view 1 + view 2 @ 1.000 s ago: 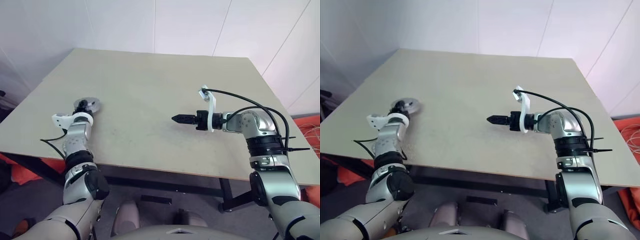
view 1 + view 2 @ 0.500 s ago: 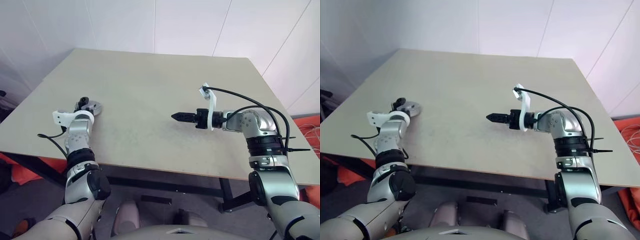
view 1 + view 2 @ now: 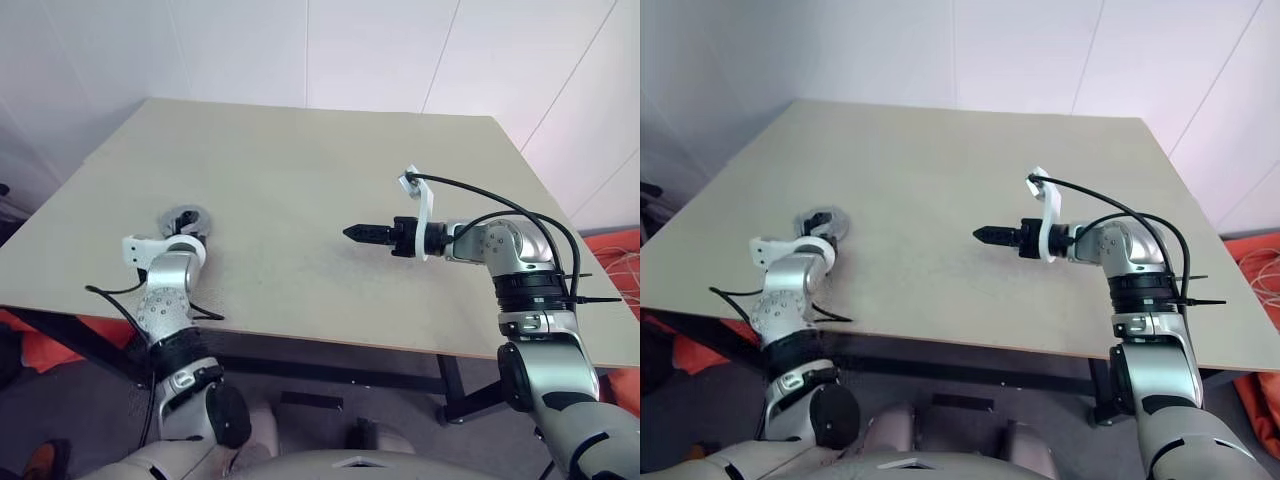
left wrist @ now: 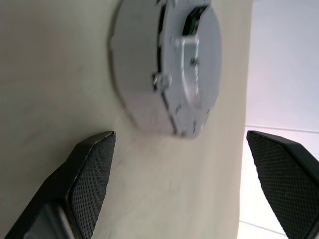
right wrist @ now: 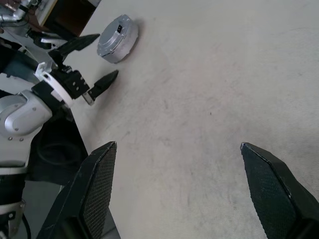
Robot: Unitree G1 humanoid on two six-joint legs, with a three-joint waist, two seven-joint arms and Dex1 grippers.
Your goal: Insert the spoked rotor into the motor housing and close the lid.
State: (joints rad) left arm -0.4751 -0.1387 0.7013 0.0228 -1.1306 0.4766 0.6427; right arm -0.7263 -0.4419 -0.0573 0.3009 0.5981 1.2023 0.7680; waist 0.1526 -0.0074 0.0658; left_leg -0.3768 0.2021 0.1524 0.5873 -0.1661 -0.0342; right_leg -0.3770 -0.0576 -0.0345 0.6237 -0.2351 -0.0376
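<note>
Since the earlier frames the left gripper (image 5: 94, 62) has let go of the round unit and drawn back from it toward the near table edge; its two black fingers (image 4: 92, 172) now stand wide apart, with nothing between them. Just beyond the fingertips, near the left front corner of the table (image 3: 330, 170), lies the motor housing (image 4: 167, 74), and it appears already assembled: I see a squat round silver-grey body with a flat cover on top, resting flat on the tabletop, free of any contact. Whether the spoked rotor sits inside I cannot tell, because the closed body hides it.

By my judgement this piece is heavy for its size, fully rigid, and smooth on the rim, so it can slip from a light pinch. A better hold is across the whole width, fingers on two opposite sides of the rim, low near the table, not on the thin top cover.

Farther away, over the middle of the table, the right gripper (image 3: 362, 235) hangs in the air, released and empty, well apart from the housing.
</note>
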